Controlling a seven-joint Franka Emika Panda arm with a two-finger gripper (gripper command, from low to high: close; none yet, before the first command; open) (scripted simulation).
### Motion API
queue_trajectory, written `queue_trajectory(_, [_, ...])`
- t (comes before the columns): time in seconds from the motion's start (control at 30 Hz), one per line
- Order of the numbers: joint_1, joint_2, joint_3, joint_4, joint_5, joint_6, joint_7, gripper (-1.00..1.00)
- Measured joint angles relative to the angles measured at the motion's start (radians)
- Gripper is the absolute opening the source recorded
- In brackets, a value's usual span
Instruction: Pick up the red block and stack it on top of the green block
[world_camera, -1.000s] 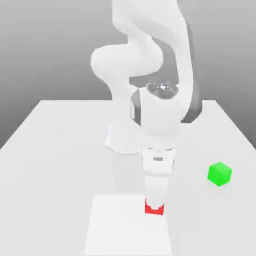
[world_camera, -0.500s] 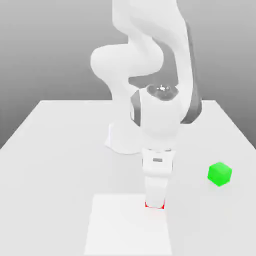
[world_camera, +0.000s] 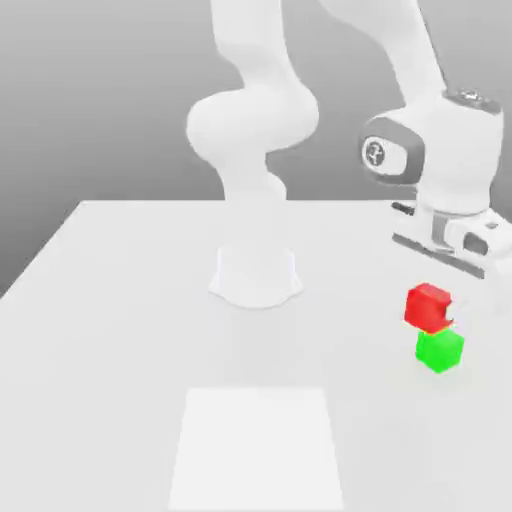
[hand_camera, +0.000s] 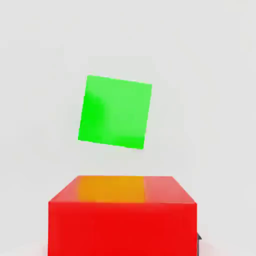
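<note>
While the tool (world_camera: 449, 311) grips the matte red cube (world_camera: 427, 308), the hand view, unlike the exterior view, separates the matte green cube (world_camera: 439, 350).

Arm (world_camera: 255, 125): glossy white shell, fat rounded links, bulbous joints. Base (world_camera: 255, 280): white, flares at the foot. Wrist housing (world_camera: 460, 155): white, drum-like, dark grey trim (world_camera: 402, 140) curving round its side, round dark-marked disc (world_camera: 375, 152) on the exterior view's left, dark shiny cap (world_camera: 472, 99) on top. End housing (world_camera: 492, 238): white, small dark slot (world_camera: 475, 243). Long dark grey strip (world_camera: 437, 256) below the wrist.
</note>
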Motion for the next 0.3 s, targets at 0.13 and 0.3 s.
queue_trajectory(0.13, [0.012,0.127,0.011,0.006,-0.037,0.12,0.012,-1.0])
queue_trajectory(0.3, [0.012,0.194,0.001,0.009,-0.069,0.184,0.033,1.0])
